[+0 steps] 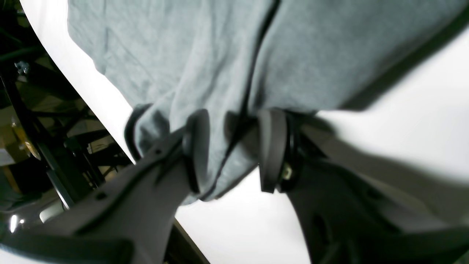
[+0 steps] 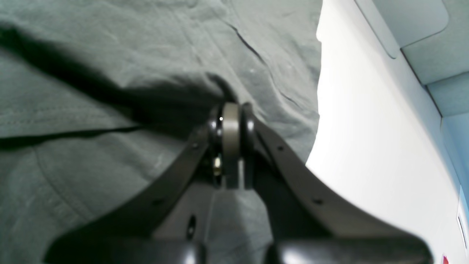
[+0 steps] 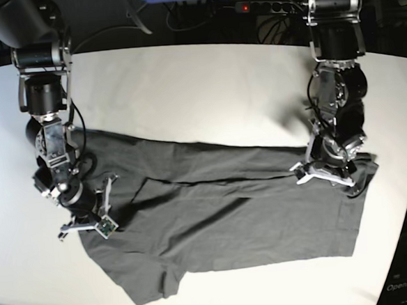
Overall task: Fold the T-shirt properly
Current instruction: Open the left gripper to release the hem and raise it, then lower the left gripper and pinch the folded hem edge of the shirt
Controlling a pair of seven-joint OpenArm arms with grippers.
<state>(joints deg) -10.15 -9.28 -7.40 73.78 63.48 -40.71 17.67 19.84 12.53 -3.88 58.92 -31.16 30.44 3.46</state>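
The T-shirt lies partly folded across the white bench. My right end effector is clenched on its raised edge; my left end effector is spread above cloth. If only the right pulls, the fold may twist.

White lettering (partly cut off by the frame's edge) is reading "OpenArm" on a dark panel at the base view's lower right corner.
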